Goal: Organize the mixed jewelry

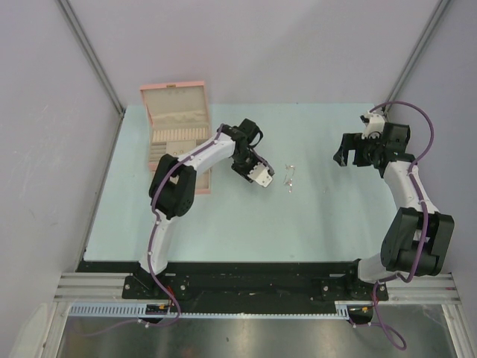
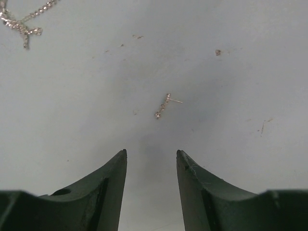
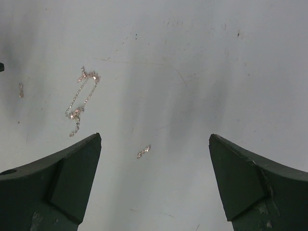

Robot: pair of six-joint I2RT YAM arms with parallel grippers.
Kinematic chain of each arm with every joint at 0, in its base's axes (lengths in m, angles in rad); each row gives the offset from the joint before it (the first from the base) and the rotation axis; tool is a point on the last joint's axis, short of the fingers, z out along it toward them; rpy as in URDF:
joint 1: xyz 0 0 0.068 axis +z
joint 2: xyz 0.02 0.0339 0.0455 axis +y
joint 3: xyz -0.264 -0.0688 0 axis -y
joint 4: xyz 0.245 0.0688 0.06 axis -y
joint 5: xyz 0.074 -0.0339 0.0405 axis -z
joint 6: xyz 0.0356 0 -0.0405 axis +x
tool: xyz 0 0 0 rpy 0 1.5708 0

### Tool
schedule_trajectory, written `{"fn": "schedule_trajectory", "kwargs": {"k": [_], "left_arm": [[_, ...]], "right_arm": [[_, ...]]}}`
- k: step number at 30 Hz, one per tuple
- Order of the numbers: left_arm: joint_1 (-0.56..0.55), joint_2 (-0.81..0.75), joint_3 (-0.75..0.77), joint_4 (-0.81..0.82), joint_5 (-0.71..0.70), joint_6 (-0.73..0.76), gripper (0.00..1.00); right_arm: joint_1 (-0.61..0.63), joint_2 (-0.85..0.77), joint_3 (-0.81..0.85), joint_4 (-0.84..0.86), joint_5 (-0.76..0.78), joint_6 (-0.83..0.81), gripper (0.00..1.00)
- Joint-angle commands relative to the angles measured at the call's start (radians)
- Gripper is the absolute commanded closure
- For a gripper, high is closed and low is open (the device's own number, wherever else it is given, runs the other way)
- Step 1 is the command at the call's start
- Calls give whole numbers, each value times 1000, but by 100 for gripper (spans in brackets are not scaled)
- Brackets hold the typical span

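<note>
The mixed jewelry (image 1: pixel 289 176) lies as tiny silvery pieces on the pale table, between my two grippers. In the left wrist view a small stud earring (image 2: pixel 163 106) lies just ahead of my left gripper (image 2: pixel 151 156), which is open and empty; a thin chain (image 2: pixel 21 24) shows at the top left. In the right wrist view the chain (image 3: pixel 82 98) lies at the left, a small earring piece (image 3: pixel 143 152) lies between the wide-open fingers of my right gripper (image 3: pixel 155 137), and another tiny piece (image 3: pixel 20 89) is at the far left. The left gripper (image 1: pixel 267 180) is beside the jewelry; the right gripper (image 1: pixel 347 156) is further right.
An open pink jewelry box (image 1: pixel 175 127) with slotted compartments stands at the back left, partly behind the left arm. The pale blue table (image 1: pixel 246 231) is walled by grey panels on the left, right and back.
</note>
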Motion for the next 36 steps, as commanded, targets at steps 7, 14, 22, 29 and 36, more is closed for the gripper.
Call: {"fn": "schedule_trajectory", "kwargs": {"k": [7, 14, 22, 29, 36], "left_arm": [[-10, 11, 26, -75, 28, 171, 52], [-28, 20, 28, -60, 42, 188, 54], [-49, 39, 29, -61, 43, 189, 56], [-54, 59, 42, -69, 39, 192, 59], [-57, 71, 62, -75, 29, 200, 62]], "right_arm": [[-5, 7, 14, 7, 2, -20, 0], [-5, 10, 14, 5, -1, -20, 0], [-7, 11, 14, 5, -4, -23, 0], [-7, 13, 14, 7, -7, -23, 0], [-9, 14, 14, 5, -7, -23, 0]]}}
